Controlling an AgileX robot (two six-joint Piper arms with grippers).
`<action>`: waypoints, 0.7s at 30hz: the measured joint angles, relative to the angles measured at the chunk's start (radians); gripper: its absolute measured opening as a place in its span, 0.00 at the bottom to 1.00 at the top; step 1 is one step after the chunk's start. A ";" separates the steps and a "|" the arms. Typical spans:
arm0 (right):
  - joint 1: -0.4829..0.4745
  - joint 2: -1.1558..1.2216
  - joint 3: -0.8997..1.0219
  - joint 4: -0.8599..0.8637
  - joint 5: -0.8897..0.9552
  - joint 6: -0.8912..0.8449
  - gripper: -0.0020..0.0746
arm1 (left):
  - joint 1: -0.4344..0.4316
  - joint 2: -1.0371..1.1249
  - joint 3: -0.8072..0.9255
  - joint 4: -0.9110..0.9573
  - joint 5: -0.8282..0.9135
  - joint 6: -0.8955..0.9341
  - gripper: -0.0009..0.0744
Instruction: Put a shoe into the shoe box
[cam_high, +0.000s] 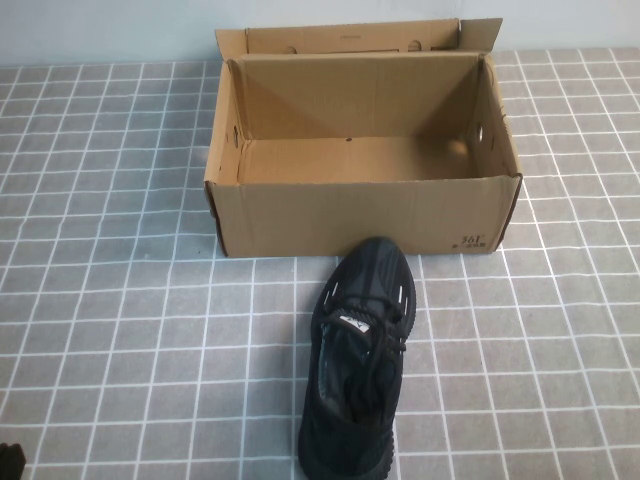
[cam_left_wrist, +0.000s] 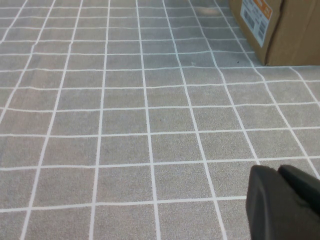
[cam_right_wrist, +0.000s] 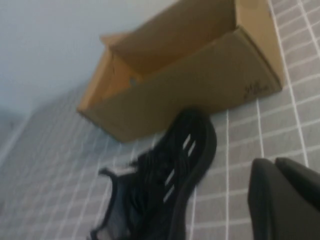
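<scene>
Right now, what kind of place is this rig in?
Probably a lab tabletop staged for a packing test: grey grid-patterned cover, plain pale wall behind, just an open shoe box and the shoe. Left gripper sits low over the cover; right gripper near the shoe.

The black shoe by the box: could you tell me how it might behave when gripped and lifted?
The shoe looks knit, so its upper would probably give under the tool. Its loose laces might snag. It lies flat on its sole, toe touching the shoe box, so it seems unlikely to roll. Left tool and right tool are clear of it.
</scene>
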 joint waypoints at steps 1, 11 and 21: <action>0.000 0.057 -0.053 -0.028 0.070 -0.015 0.01 | 0.000 0.000 0.000 0.000 0.000 0.000 0.01; 0.000 0.674 -0.477 -0.222 0.476 -0.231 0.01 | 0.000 0.000 0.000 0.000 0.000 0.000 0.01; 0.287 1.079 -0.772 -0.314 0.486 -0.288 0.01 | 0.000 0.000 0.000 0.000 0.000 0.000 0.01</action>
